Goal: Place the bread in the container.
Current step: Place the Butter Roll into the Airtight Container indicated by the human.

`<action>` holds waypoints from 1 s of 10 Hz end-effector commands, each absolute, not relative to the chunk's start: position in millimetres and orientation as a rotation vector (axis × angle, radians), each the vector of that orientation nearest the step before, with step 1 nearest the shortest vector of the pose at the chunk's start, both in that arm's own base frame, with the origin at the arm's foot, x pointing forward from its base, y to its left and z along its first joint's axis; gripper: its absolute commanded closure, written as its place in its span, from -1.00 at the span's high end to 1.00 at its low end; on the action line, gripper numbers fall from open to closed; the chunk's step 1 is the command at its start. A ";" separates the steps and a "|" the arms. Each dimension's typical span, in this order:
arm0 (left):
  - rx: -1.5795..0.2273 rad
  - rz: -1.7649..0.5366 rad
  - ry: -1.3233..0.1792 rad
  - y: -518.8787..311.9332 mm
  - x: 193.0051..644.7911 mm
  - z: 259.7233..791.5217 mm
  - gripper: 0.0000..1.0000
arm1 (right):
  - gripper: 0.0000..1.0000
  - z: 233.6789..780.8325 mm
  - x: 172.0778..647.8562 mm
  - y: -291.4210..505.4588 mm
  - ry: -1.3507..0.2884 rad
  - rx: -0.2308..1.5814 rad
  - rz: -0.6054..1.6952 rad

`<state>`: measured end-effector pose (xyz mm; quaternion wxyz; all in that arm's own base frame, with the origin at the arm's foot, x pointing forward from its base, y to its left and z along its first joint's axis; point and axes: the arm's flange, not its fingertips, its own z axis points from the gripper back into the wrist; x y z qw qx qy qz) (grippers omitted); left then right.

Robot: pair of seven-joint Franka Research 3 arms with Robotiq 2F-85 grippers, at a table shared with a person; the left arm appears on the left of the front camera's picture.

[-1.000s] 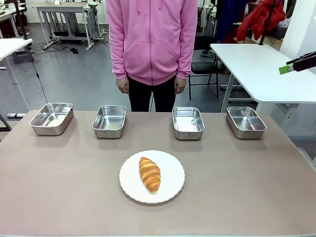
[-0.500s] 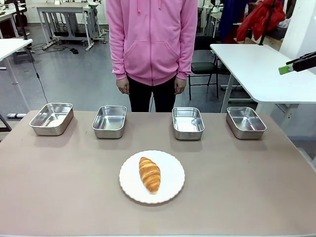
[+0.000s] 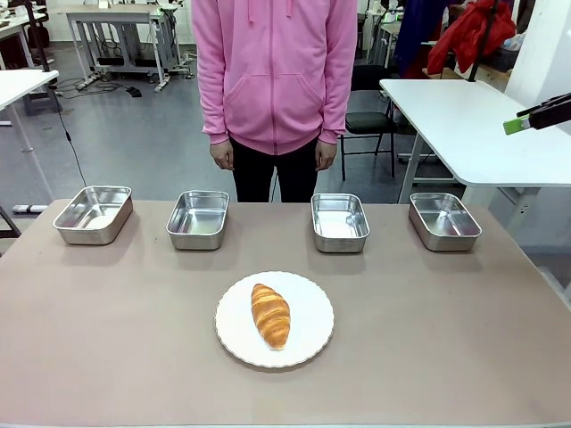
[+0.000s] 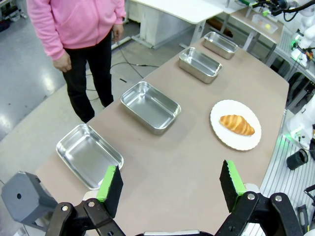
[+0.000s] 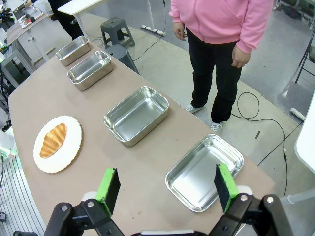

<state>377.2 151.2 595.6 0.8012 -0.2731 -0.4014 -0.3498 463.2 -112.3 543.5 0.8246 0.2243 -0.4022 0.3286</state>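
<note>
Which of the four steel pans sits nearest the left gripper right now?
The pan at the row's left end, just beyond the open left gripper; the other three lie farther along the row.

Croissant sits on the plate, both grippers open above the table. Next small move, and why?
Probably lower the left gripper, jaws open, over the croissant, fingers straddling its width. It lies untouched on the white plate, and that gripper and the right gripper both hang open and empty high above the table. Which of the four pans to use can't be told yet.
</note>
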 end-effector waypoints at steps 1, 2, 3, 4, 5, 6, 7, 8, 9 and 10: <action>-0.585 -0.753 -0.866 150.2 377.2 596.9 1.00 | 1.00 543.3 463.1 -110.9 -0.857 0.478 0.701; -0.585 -0.753 -0.866 150.2 377.2 596.9 1.00 | 1.00 543.3 463.1 -110.9 -0.857 0.478 0.701; -0.585 -0.753 -0.866 150.2 377.2 596.9 1.00 | 1.00 543.3 463.1 -110.9 -0.857 0.478 0.701; -0.585 -0.753 -0.866 150.2 377.2 596.9 1.00 | 1.00 543.3 463.1 -110.9 -0.857 0.478 0.701; -0.585 -0.753 -0.866 150.2 377.2 596.9 1.00 | 1.00 543.3 463.1 -110.9 -0.857 0.478 0.701; -0.585 -0.753 -0.866 150.2 377.2 596.9 1.00 | 1.00 543.3 463.1 -110.9 -0.857 0.478 0.701; -0.585 -0.753 -0.866 150.2 377.2 596.9 1.00 | 1.00 543.3 463.1 -110.9 -0.857 0.478 0.701; -0.585 -0.753 -0.866 150.2 377.2 596.9 1.00 | 1.00 543.3 463.1 -110.9 -0.857 0.478 0.701; -0.585 -0.753 -0.866 150.2 377.2 596.9 1.00 | 1.00 543.3 463.1 -110.9 -0.857 0.478 0.701; -0.585 -0.753 -0.866 150.2 377.2 596.9 1.00 | 1.00 543.3 463.1 -110.9 -0.857 0.478 0.701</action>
